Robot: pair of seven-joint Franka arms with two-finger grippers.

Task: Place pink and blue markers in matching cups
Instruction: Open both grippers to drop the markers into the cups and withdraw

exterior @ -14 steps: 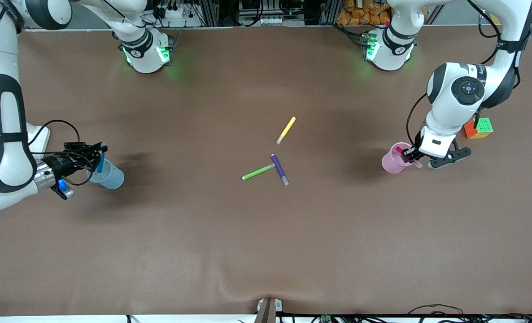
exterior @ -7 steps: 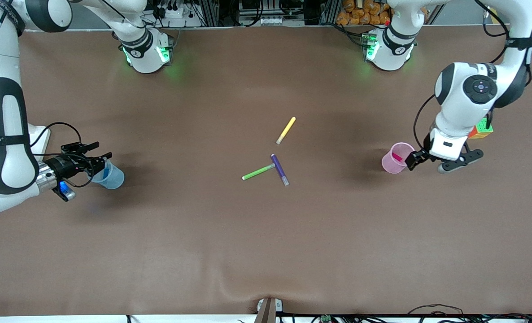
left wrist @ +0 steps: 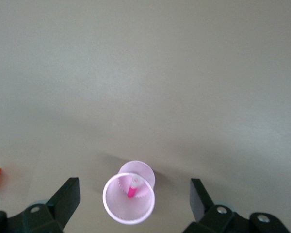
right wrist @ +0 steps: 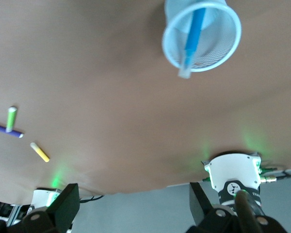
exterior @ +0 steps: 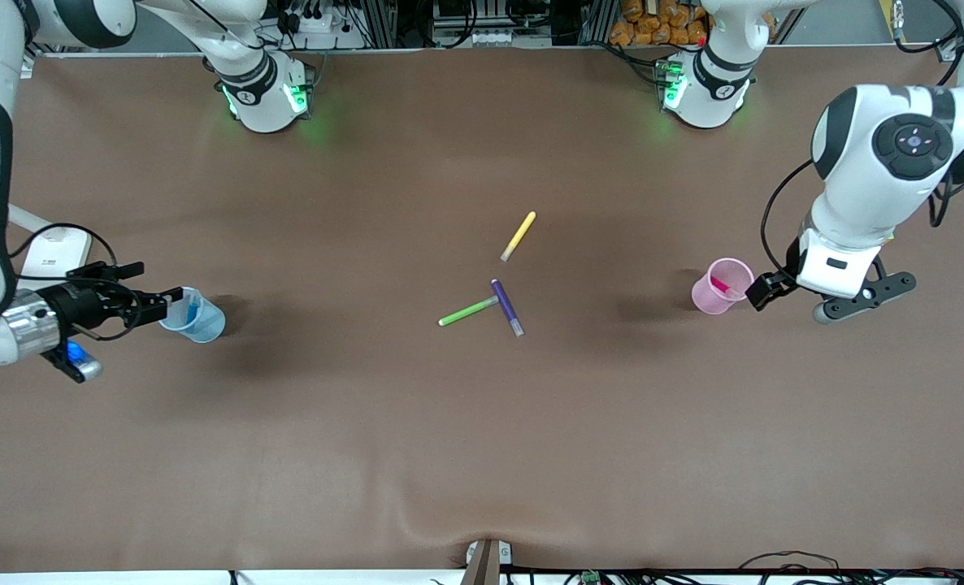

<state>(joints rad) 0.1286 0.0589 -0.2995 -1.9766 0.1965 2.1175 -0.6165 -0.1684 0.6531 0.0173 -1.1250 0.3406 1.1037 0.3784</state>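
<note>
Both pens are in. The blue marker (right wrist: pixel 193 36) leans in the blue cup (exterior: pixel 195 316) at the right arm's end of the worktop (exterior: pixel 482 422), greyish cap poking over the rim. The pink marker (left wrist: pixel 133 187) stands in the pink cup (exterior: pixel 720 285) at the left arm's end.

My right tool (exterior: pixel 159 301) is well above the blue cup, spread wide, holding nothing. My left tool (exterior: pixel 762 291) is well above the pink cup, also spread wide and empty.

Risks as I judge them:
- Cups are thin, tapered, translucent plastic, probably light, on a narrow base. A finger clipping the rim during retreat would likely tip one over.
- The pens are taller than the cups and lean, so weight sits high and off-centre. The blue one looks more prone to tipping.
- The worktop cover is soft brown sheet with wrinkles near the front edge; cups could slide or rock if nudged.
- Purple (exterior: pixel 507 307), green (exterior: pixel 467 311) and yellow (exterior: pixel 518 236) pens lie mid-worktop, well apart from both cups. Slim, smooth barrels that would roll if swept.
</note>
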